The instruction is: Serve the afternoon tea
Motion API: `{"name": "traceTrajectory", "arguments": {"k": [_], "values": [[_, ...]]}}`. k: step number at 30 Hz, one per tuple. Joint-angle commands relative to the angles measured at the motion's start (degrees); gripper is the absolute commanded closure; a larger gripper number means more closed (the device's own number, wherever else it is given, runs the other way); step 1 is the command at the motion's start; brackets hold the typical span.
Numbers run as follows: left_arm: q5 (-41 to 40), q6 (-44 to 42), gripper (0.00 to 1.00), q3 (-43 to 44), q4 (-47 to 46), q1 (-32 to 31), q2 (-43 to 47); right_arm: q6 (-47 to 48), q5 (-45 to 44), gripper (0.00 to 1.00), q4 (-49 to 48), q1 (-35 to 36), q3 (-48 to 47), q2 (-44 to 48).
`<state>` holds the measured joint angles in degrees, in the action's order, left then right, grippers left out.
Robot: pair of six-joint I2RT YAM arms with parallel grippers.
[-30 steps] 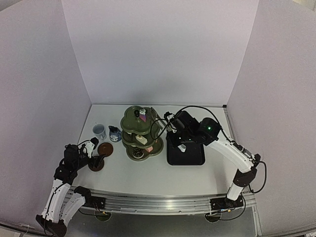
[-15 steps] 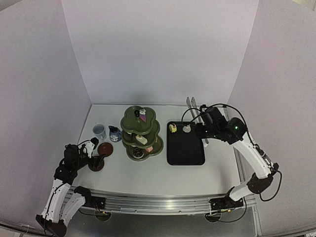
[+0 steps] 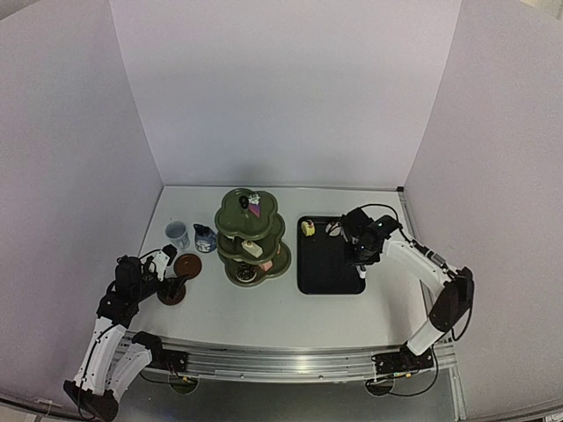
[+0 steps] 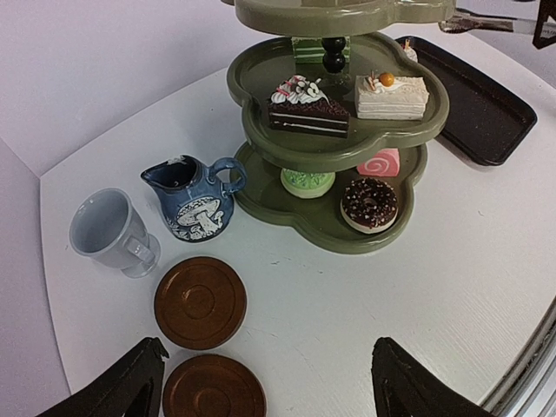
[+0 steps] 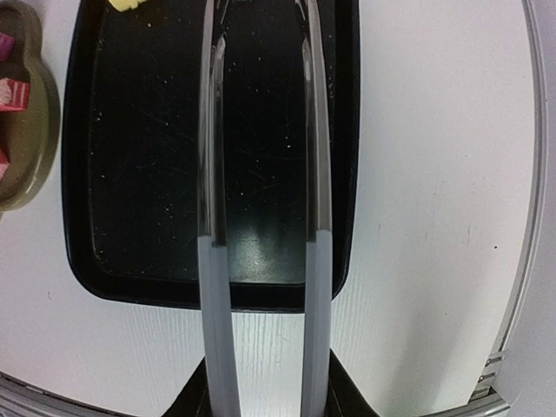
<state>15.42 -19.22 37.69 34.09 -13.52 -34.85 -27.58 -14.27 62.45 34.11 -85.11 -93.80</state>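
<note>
Left fingers (image 4: 130, 387) spread wide, gripping nothing, low over the surface (image 4: 347, 295) at near left; the nearer brown saucer (image 4: 213, 387) lies just ahead between them, the second saucer (image 4: 200, 301) just beyond it. Right fingers (image 5: 343, 395) pinch the metal tongs (image 5: 213, 287) from both sides; the two tong arms stay apart and reach out over the black tray (image 5: 139, 174). The tray holds a yellow pastry (image 3: 308, 228) at its far edge. The green three-tier stand (image 4: 339, 148) is mid-surface, just left of the tray. Its middle tier carries a chocolate slice (image 4: 308, 104) and a white cream slice (image 4: 391, 95); its bottom tier a green pastry (image 4: 307, 181), a pink swirl roll (image 4: 380, 162) and a sprinkled doughnut (image 4: 369, 202). The blue jug (image 4: 195, 200) and pale blue cup (image 4: 109, 230) stand upright left of the stand.
</note>
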Motion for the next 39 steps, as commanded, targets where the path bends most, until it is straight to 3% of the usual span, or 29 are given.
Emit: {"name": "traceTrajectory", "arguments": {"k": [1,27,39], "values": [[0.56,0.05,0.18,0.28,-0.52,0.37,-0.38,2.53,3.57,0.69,-6.29,-1.54,1.23,-3.59],[0.4,0.05,0.18,0.19,-0.6,0.34,-0.44,4.52,3.88,0.64,-9.95,-3.21,-4.08,-17.72],[0.47,0.06,0.18,0.05,-0.82,0.37,-0.42,0.79,6.25,0.49,-10.75,-3.11,4.26,-12.59]]}}
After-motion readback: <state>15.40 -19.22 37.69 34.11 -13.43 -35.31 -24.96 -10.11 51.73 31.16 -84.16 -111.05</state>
